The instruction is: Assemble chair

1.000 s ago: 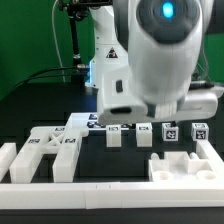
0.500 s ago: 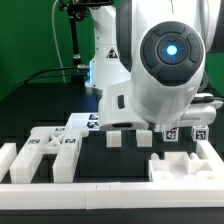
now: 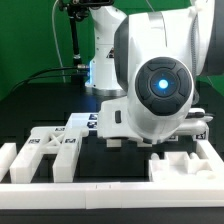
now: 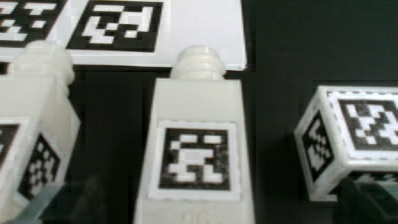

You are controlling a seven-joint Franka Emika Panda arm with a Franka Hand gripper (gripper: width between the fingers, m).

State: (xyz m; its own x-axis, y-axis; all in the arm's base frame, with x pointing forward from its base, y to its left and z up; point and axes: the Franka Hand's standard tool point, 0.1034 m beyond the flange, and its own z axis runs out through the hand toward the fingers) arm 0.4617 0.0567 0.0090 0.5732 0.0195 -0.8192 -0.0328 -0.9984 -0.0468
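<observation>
Nearest in the exterior view, a long plain border rail (image 3: 110, 198) ran along the front edge of the bench (image 3: 30, 110), likely there to fence in the loose pieces. Just behind it, toward the exterior view's left, lay an open two-legged frame of the chair with tags facing up. Toward the exterior view's right sat a notched white block (image 3: 180, 165), slots up. Both were unjoined and apart from each other, so assembly looked barely begun. Behind those, the arm (image 3: 160, 85) was bent low over the middle of the bench and hid the row of small parts and the gripper itself in that view. The wrist view covered the gap. The gripper (image 4: 199, 205) stood spread wide and had nothing in it, with only the tips faintly visible. A middle bar (image 4: 196, 130) stood between them, tag toward the camera. A left bar (image 4: 36, 120) sat just beside it, and a tagged cube (image 4: 356, 135) was on the other side, each with dark gaps between. No contact could be made out. Judged as lining up to grab the middle bar, wide open so the tips would clear its neighbours. Beyond the bars, the marker board (image 4: 107, 25) lay flat on the bench. Farthest back were the arm's base and a green backdrop.
</observation>
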